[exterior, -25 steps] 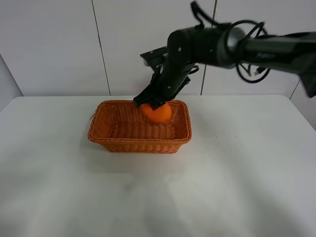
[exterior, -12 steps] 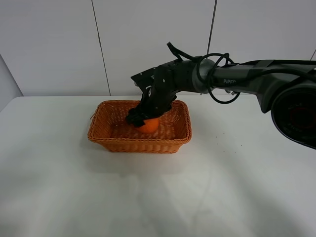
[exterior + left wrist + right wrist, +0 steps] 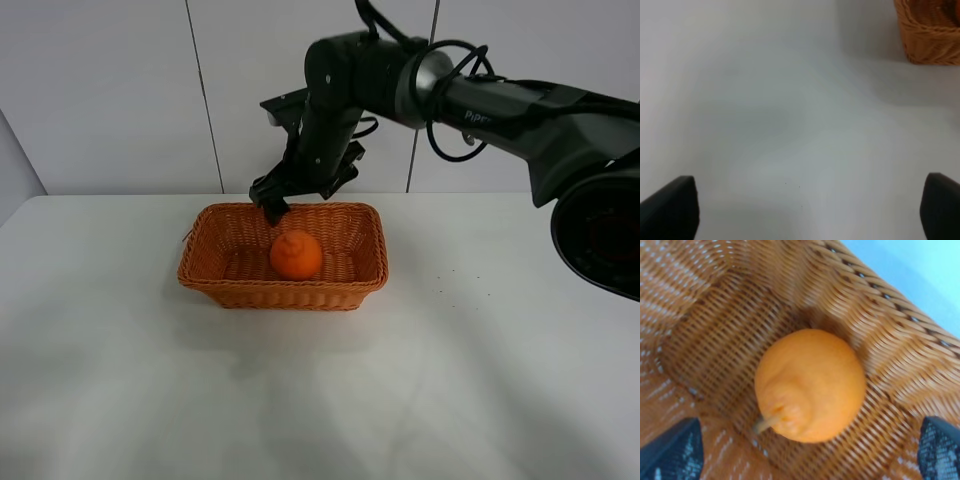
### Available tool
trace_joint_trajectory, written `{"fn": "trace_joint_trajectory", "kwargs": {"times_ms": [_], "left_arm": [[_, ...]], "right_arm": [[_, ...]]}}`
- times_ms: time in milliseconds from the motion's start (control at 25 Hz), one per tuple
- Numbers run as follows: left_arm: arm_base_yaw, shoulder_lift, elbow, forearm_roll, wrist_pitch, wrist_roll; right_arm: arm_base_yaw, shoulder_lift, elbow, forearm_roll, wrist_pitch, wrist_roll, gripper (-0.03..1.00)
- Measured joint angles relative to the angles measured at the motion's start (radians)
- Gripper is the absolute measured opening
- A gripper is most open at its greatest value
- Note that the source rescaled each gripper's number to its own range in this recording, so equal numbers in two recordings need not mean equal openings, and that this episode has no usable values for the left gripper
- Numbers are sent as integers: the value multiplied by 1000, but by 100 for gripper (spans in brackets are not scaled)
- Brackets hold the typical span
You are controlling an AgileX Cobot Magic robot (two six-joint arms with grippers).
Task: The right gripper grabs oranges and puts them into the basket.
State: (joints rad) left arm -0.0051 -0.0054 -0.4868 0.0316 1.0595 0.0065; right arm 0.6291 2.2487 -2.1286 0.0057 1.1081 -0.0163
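The orange (image 3: 296, 254) lay inside the wicker basket (image 3: 215, 283), down on the woven floor, near the middle of the basket. Its bumpy top faced up, and in the right wrist view a small stem stuck out of the bump. The orange was close to one side wall of the basket, but I could not tell if it touched that wall. The right gripper (image 3: 300, 197) hung in the air over the back rim of the basket, higher than the orange and not touching it. Its two black fingers (image 3: 670, 452) were spread wide apart and held nothing, with the orange lying free below the gap between them. The basket stood on a white table (image 3: 450, 380), with a white wall (image 3: 100, 90) behind the basket. The left gripper (image 3: 805, 207) was out over the bare table, off to one side of the basket, so that only one corner of the basket showed in its view. Its fingers were also spread wide and held nothing.
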Motion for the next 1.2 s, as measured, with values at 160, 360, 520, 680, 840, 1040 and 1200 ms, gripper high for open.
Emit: {"fn": "trace_joint_trajectory", "kwargs": {"times_ms": [160,360,520,680,840,1040,1200], "left_arm": [[0,0,0,0,0,0],[0,0,0,0,0,0],[0,0,0,0,0,0],[0,0,0,0,0,0],[0,0,0,0,0,0],[0,0,0,0,0,0],[0,0,0,0,0,0]], "right_arm": [[-54,-3,-74,14,92,0,94],[-184,-2,-74,17,109,0,94],[-319,-2,-74,17,109,-1,93],[-465,-2,-74,15,109,-2,93],[-556,-2,-74,9,109,-2,91],[-576,-5,-68,9,109,-2,91],[-576,-64,14,11,108,-3,91]]}}
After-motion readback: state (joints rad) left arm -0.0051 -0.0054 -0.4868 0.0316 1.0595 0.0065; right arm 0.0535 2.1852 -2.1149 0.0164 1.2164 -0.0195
